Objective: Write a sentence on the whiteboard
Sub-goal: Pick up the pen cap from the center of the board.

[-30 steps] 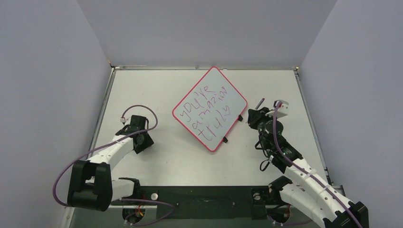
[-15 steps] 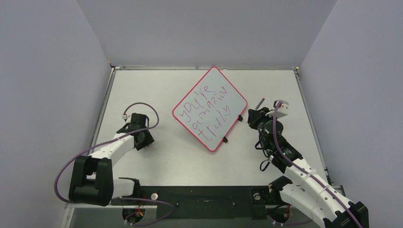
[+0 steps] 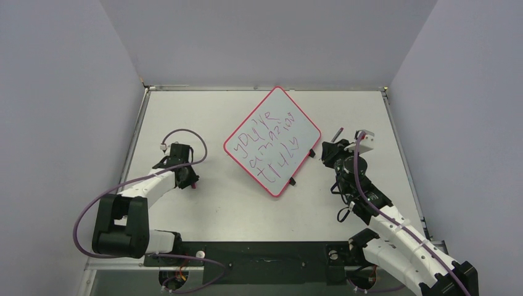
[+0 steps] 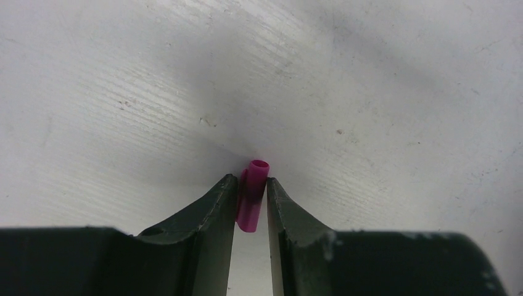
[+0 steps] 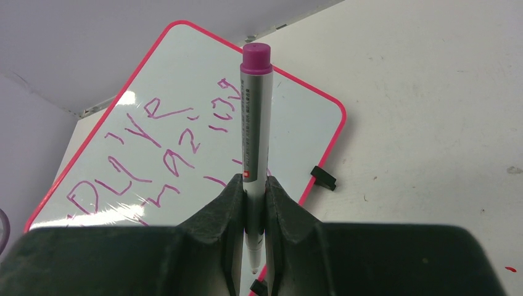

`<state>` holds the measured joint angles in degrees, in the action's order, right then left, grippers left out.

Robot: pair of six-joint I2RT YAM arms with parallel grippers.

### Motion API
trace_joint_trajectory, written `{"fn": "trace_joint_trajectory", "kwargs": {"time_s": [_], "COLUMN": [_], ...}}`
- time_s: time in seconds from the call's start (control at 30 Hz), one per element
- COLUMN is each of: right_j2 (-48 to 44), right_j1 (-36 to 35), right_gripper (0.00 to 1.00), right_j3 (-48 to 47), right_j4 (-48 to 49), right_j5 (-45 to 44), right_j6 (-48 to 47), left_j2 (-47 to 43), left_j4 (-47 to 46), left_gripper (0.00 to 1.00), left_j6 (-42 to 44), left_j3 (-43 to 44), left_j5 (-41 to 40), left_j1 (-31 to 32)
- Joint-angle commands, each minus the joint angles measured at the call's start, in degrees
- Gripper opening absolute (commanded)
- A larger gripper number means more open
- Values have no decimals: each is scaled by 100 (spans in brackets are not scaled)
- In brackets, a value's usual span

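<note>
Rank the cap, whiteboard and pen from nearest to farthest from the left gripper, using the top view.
1. Cap: between the left gripper's fingers.
2. Whiteboard: to its right, mid-table.
3. Pen: far right, held by the right gripper.

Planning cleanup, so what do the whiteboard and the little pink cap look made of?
The whiteboard: glossy coated white face, judging by the glare patch, with a likely plastic pink rim. The pink cap: smooth, slightly shiny tube, probably moulded plastic.

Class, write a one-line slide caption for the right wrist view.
Right gripper clamps the marker, with the whiteboard and its purple sentence beyond.
</note>
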<state>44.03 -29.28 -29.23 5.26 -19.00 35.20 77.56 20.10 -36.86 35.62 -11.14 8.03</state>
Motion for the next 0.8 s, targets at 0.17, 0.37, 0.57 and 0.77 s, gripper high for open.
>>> {"fn": "trace_joint_trajectory", "kwargs": {"time_s": [0.17,0.37,0.57,0.77], "right_j2": [113,135,138,82], "right_j1": [27,27,27,31], "right_gripper": [0,0,0,0], "right_j3": [-209,-194,-185,-167], "right_j4": [173,191,203,173], "right_j5": [-59,-63,-52,-84], "right_j6": [47,61,82,71], "left_j2": [-289,-244,40,224], "left_j4": [33,95,103,88], "left_gripper": [25,26,14,0], "left_j6": [-150,-168,-181,-78], "left_j3": [-304,-355,-246,-130], "left_j5": [507,496,504,581], "left_j1": [0,83,127,219]}}
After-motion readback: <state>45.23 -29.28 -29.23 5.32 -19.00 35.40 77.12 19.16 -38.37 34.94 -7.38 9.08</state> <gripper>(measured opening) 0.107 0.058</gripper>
